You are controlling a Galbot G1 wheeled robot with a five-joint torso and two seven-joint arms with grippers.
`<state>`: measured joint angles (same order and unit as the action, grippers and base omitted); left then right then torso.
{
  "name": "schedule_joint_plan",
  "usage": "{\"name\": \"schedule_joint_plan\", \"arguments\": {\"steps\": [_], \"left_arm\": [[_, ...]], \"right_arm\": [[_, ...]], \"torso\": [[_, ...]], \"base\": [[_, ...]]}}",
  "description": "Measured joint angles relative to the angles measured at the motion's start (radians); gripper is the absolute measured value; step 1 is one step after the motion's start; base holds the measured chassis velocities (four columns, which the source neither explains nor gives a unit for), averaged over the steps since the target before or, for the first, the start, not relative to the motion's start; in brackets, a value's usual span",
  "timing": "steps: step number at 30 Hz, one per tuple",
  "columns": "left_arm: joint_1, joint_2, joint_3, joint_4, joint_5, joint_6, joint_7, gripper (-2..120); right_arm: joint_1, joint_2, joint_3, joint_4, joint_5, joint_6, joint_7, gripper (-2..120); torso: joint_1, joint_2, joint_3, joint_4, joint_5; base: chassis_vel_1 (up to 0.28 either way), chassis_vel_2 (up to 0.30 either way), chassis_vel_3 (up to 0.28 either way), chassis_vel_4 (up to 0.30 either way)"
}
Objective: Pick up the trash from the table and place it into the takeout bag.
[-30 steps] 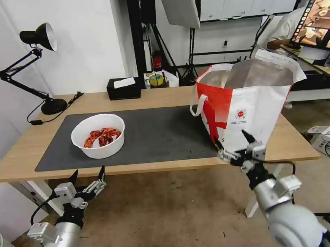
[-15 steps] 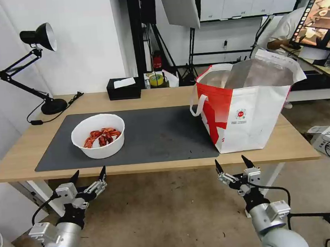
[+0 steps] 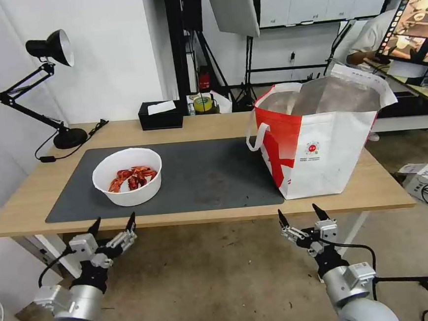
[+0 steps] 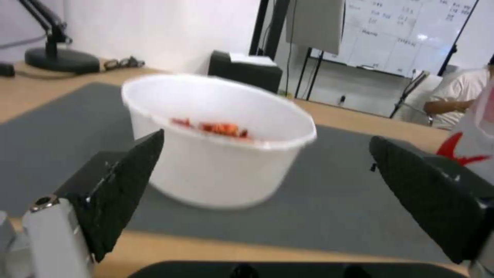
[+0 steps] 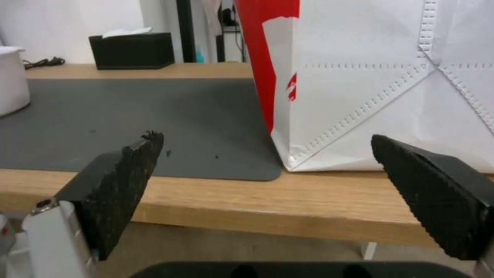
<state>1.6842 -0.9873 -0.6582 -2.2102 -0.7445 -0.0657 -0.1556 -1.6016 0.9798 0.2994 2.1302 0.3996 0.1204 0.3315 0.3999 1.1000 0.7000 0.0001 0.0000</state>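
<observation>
- Table (image 3: 206, 126): light wood top, dark grey mat (image 3: 200, 174) covering most of its middle.
- White bowl (image 3: 127, 176) sits on the mat toward the 9 o'clock end, upright, red crayfish shells (image 3: 132, 177) lying inside it.
- Takeout bag (image 3: 321, 137), white and red, stands upright at the 3 o'clock end, mouth open, silver lining showing. Its near corner rests partly on the mat's edge, partly on bare wood. One white loop handle (image 3: 254, 136) hangs on its side facing the bowl.
- Bowl and bag well apart, bare mat between them.
- Left gripper (image 3: 113, 224): below the table's near edge, at about 6 o'clock from the bowl, fingers spread wide, holding nothing. In the left wrist view the bowl (image 4: 219, 141) stands framed between the two dark fingertips (image 4: 126, 181), not touching either.
- Right gripper (image 3: 299, 214): also below the near edge, at about 6 o'clock from the bag's near corner, fingers spread, empty. In the right wrist view the bag's lower corner (image 5: 360, 104) stands on the far side of the open fingers, apart from them.
- Black tissue box (image 3: 160, 115) at 12 o'clock on the far edge; black desk lamp (image 3: 45, 85) at the far 10 o'clock corner.
</observation>
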Motion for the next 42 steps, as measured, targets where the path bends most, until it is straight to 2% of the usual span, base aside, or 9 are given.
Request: {"name": "schedule_joint_plan", "arguments": {"steps": [5, 8, 13, 16, 20, 26, 29, 36, 42], "left_arm": [[-0.073, 0.092, -0.005, 0.008, -0.069, 0.026, -0.042, 100], [-0.195, 0.22, 0.023, 0.051, -0.182, 0.065, -0.102, 100], [-0.31, 0.295, 0.071, 0.098, -0.279, 0.095, -0.145, 100], [-0.436, 0.38, 0.118, 0.168, -0.415, 0.149, -0.17, 100], [-0.464, 0.411, 0.124, 0.2, -0.471, 0.194, -0.176, 100], [-0.636, 0.44, 0.264, 0.287, -0.562, 0.257, -0.191, 100], [-0.681, 0.443, 0.297, 0.313, -0.598, 0.298, -0.207, 100], [-0.73, 0.457, 0.312, 0.355, -0.651, 0.416, -0.295, 100], [-0.756, 0.457, 0.324, 0.369, -0.687, 0.459, -0.346, 100]], "right_arm": [[0.0, 0.0, 0.0, 0.0, 0.0, 0.0, 0.0, 100], [0.001, 0.0, 0.0, 0.0, 0.001, -0.001, 0.0, 100], [0.001, 0.0, 0.0, 0.001, 0.001, -0.001, 0.0, 100], [0.001, 0.0, 0.001, 0.001, 0.001, -0.001, 0.0, 100], [0.001, -0.001, 0.001, 0.001, 0.002, -0.001, 0.0, 100], [0.001, -0.001, 0.001, 0.001, 0.002, -0.002, 0.0, 100], [0.001, -0.001, 0.001, 0.002, 0.002, -0.002, 0.0, 100], [0.002, -0.001, 0.001, 0.002, 0.002, -0.002, 0.0, 100], [0.001, -0.001, 0.001, 0.002, 0.002, -0.002, 0.0, 100]], "torso": [[0.0, 0.0, 0.0, -0.0001, -0.0001], [0.0, 0.0, 0.0, -0.0001, -0.0001], [0.0, 0.0, 0.0, -0.0002, -0.0002], [0.0, 0.0, 0.0, -0.0005, 0.0], [0.0, 0.0, 0.0, 0.0004, -0.0002], [0.0, 0.0, 0.0, -0.0002, -0.0001], [0.0, 0.0, 0.0, -0.0004, 0.0], [0.0, 0.0, 0.0, -0.0001, 0.0], [0.0, 0.0, 0.0, 0.0, 0.0]], "base": [[0.0, 0.0, 0.0, 0.0], [0.0, 0.0, 0.0, 0.0], [0.0, 0.0, 0.0, 0.0], [0.0, 0.0, 0.0, 0.0], [0.0, 0.0, 0.0, 0.0], [0.0, 0.0, 0.0, 0.0], [0.0, 0.0, 0.0, 0.0], [0.0, 0.0, 0.0, 0.0], [0.0, 0.0, 0.0, 0.0]]}}
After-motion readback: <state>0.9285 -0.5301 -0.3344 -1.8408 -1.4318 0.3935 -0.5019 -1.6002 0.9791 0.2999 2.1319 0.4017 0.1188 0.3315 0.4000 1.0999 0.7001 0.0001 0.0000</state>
